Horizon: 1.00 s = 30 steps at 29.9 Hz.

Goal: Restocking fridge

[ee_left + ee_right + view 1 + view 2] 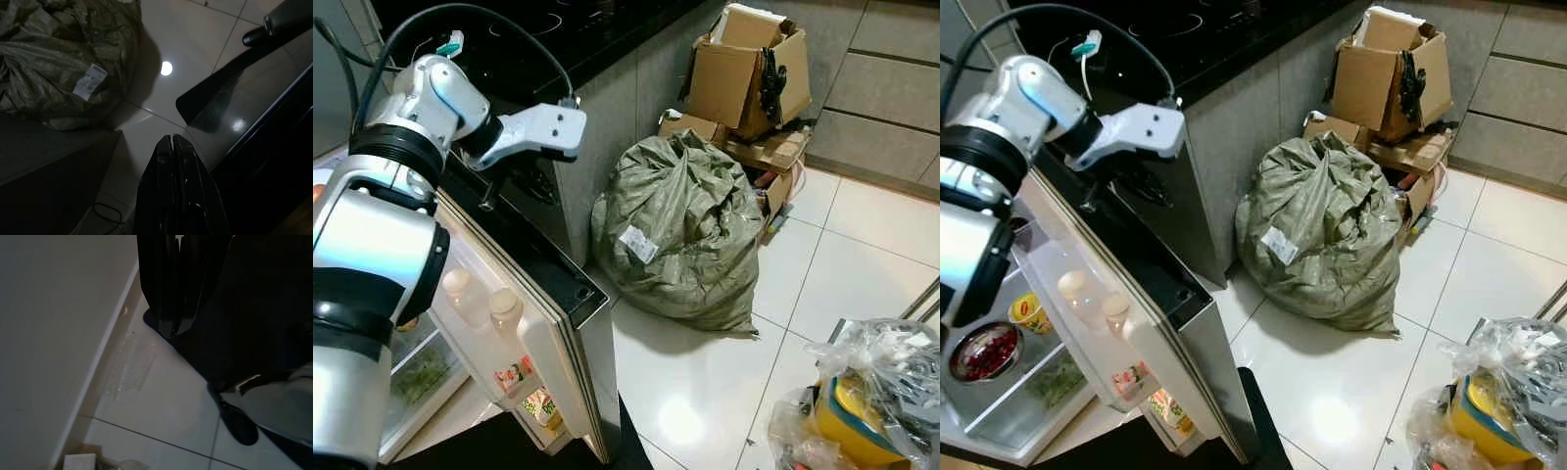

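- the fridge door (524,333) is standing open at the robot's left, with bottles (504,308) in its door rack.
- the left gripper (172,147) is clenched, fingers pressed together and holding nothing. it is hanging above the door's top edge, nearer the fridge than the other arm.
- the right gripper (173,325) is hanging low over the floor (161,396), also closed and empty.
- the plastic bag (876,387) is sitting on the floor at the robot's right, well apart from the fridge.
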### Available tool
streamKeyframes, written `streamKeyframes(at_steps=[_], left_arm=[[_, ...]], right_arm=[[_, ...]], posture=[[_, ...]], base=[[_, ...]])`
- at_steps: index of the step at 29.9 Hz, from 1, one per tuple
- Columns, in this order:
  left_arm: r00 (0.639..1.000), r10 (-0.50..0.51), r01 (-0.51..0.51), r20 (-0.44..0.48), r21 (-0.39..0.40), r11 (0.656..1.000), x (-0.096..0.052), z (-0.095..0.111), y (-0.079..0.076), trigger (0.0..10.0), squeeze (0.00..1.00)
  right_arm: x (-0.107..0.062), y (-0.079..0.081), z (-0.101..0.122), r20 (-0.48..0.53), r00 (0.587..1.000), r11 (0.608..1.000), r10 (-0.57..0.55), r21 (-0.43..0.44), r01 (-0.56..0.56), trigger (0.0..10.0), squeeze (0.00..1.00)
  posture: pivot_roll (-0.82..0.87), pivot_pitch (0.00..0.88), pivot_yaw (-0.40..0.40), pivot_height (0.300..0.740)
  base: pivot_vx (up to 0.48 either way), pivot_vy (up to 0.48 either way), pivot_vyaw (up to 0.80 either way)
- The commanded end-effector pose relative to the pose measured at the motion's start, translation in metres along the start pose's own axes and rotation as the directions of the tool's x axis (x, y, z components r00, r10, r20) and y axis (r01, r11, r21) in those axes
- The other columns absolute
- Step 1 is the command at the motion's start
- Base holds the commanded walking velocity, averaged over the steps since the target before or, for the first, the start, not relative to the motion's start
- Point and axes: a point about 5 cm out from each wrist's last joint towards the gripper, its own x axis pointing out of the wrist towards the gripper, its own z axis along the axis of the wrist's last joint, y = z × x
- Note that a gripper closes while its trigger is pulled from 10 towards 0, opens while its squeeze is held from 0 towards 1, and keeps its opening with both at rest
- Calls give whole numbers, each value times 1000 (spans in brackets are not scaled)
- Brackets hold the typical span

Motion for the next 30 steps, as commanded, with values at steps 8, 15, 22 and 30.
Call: streamKeyframes(at_steps=[8, 15, 22, 30], left_arm=[[997, -29, 26, -68, -51, 998, -4, -21, -10, 10000, 0], [990, -84, 82, -113, -22, 996, 8, -23, -13, 10000, 0], [982, -136, 138, -132, 6, 990, 22, -22, -16, 10000, 0], [968, -188, 197, -166, 44, 979, 34, -22, -19, 10000, 0]], right_arm=[[0, 4, 2, 0, 999, 999, 51, -13, -51, 10000, 0], [1, 5, 3, 5, 998, 998, 58, 0, -58, 10000, 0], [0, 8, -2, -4, 998, 997, 70, 15, -70, 10000, 0], [0, 9, -4, -10, 997, 997, 77, 19, -77, 10000, 0]], posture=[[-169, 80, 19, 740], [-169, 80, 23, 740], [-172, 83, 31, 740], [-172, 88, 35, 740]], base=[[0, 0, 520], [0, 0, 744], [0, 0, 741], [0, 0, 736]])
